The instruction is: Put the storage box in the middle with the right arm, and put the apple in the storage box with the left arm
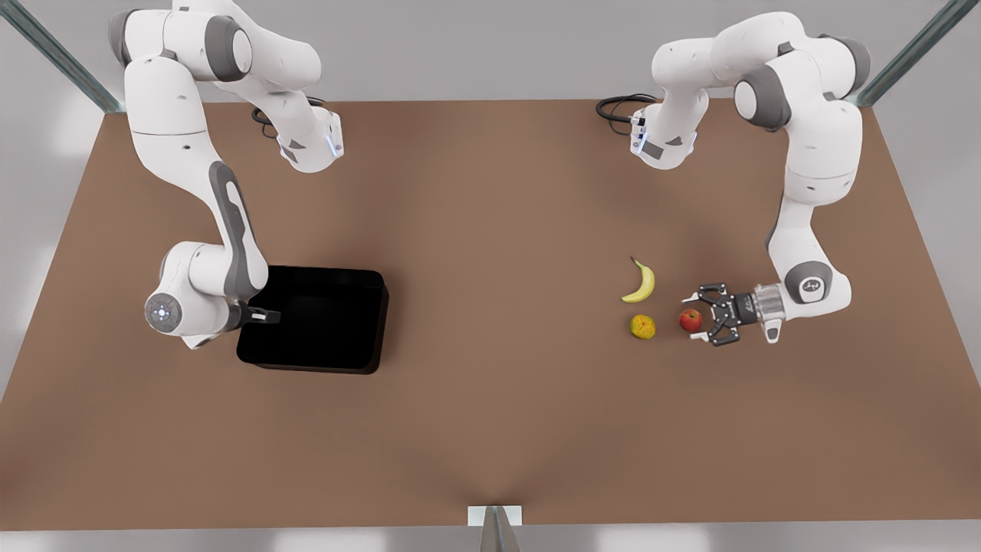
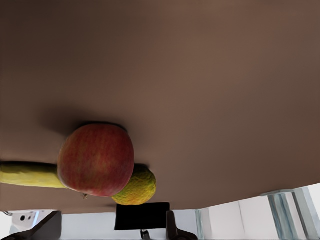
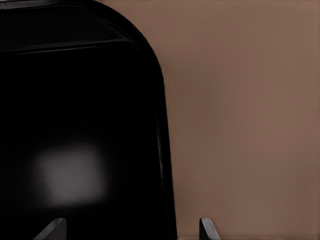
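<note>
The storage box (image 1: 322,322) sits on the brown table (image 1: 490,429) toward the front view's left, well apart from the fruit on the front view's right. It is black, glossy and shallow, with rounded corners.

The right end effector (image 1: 264,315) hangs at the box's left wall in the front view, its arm coming in from that side. In the right wrist view the two fingertips (image 3: 206,229) stand apart, one over the dark inside of the storage box (image 3: 75,125) and one over the bare table (image 3: 240,125), so the wall lies between them. The fingers are spread and not pressed on the wall as far as can be seen.

The apple (image 1: 690,320) rests on the table at the front view's right, small, round and red. The left end effector (image 1: 695,316) reaches in from the right, fingers wide open on either side of the apple, not closed on it. In the left wrist view the apple (image 2: 96,159) fills the near ground, with the open fingertips (image 2: 172,227) at the picture's edge.

A yellow-green fruit (image 1: 642,326) lies just left of the apple in the front view, and a banana (image 1: 641,282) lies just beyond that fruit, farther from the camera. In the left wrist view the yellow-green fruit (image 2: 137,186) peeks from behind the apple, the banana (image 2: 30,174) beside it, and the storage box (image 2: 142,216) shows far off.
</note>
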